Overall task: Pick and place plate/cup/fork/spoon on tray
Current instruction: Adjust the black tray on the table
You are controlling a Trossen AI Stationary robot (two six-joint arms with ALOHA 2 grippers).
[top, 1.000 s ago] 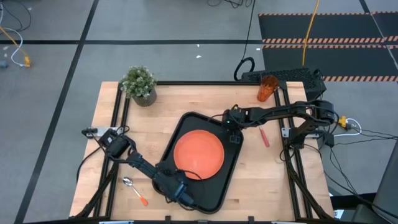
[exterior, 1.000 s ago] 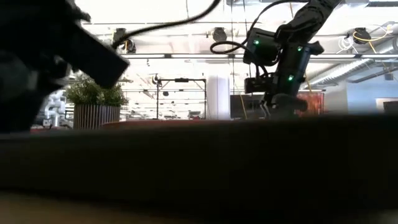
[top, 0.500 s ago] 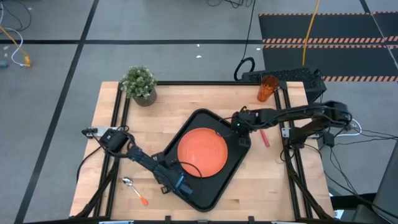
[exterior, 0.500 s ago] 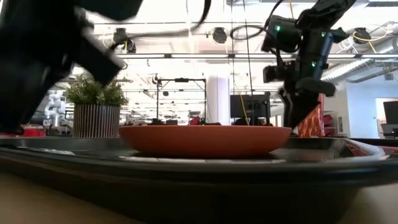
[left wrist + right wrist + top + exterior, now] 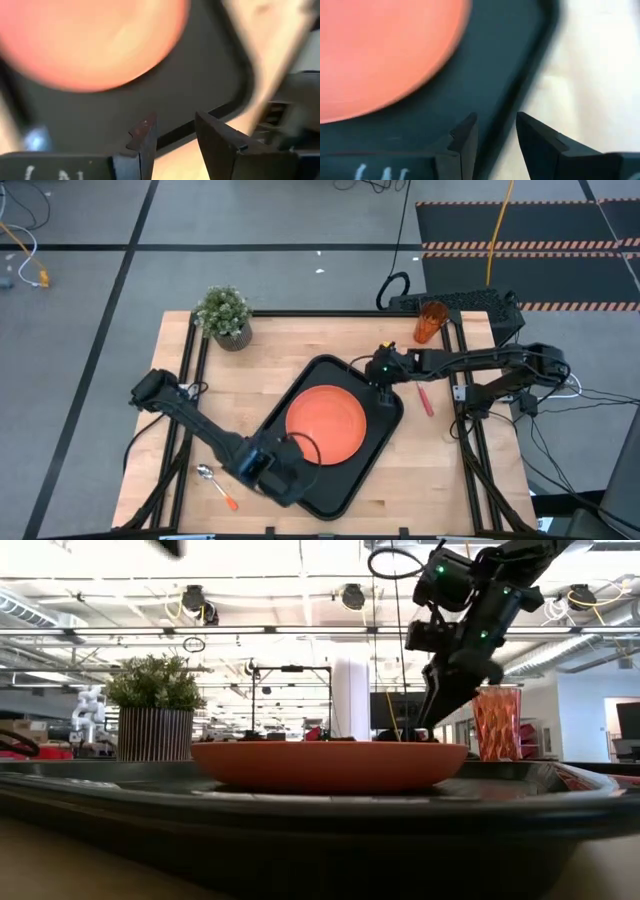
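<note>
Left hand (image 5: 285, 480) raised over tray (image 5: 383, 423) edge, slightly parted, empty

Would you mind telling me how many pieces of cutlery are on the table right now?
2. The spoon lies on the wood near the table's front-left corner, beside the tray. The fork lies on the wood right of the tray. More could be hidden under the arms.

Robotics lab or industrial hall, taped concrete floor (image 5: 100, 270), exposed ceiling ducts (image 5: 560, 640), framed wooden workbench (image 5: 420, 470)
</note>
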